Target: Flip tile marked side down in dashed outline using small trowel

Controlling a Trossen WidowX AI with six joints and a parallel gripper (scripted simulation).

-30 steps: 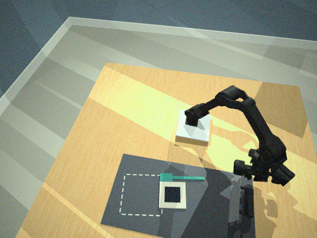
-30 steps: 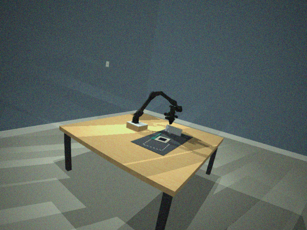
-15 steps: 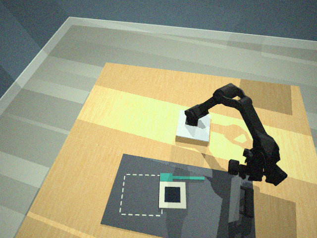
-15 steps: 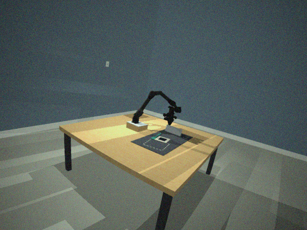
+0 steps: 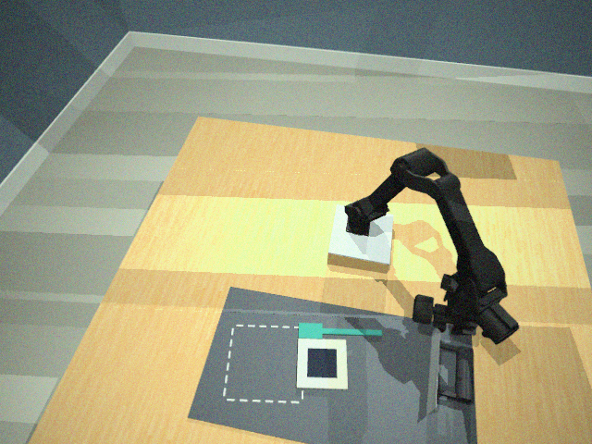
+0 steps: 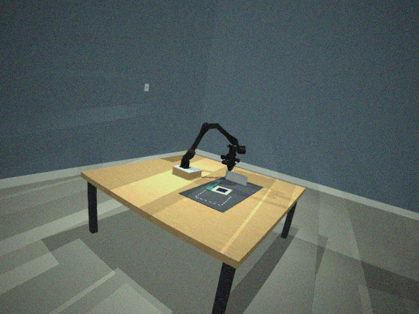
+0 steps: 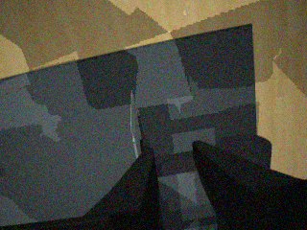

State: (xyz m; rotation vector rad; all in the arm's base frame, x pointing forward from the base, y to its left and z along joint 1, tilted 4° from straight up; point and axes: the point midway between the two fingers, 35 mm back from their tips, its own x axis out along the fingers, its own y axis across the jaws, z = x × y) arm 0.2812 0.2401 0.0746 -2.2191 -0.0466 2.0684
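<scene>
The teal trowel [image 5: 310, 330] [image 6: 211, 187] lies flat on the mat [image 5: 267, 420], its blade at the outline's upper right corner and its thin handle pointing right in the top view. The cream tile [image 5: 321, 363] [image 6: 222, 190] lies right along the trowel's near side, dark marked side up. It covers part of the right side of the dashed outline [image 5: 227, 399] and lies mostly outside it. My gripper [image 6: 230, 169] [image 7: 173, 152] points down above the right part of the mat, away from trowel and tile. Its fingers are partly open with nothing seen between them; the arm hides them in the top view.
A grey upright panel [image 5: 434, 373] [image 6: 236, 178] stands on the right part of the mat, close beside my fingers; its edge [image 7: 133, 125] shows just left of them in the wrist view. The arm's pale base block [image 5: 361, 251] [image 6: 186, 172] stands behind the mat.
</scene>
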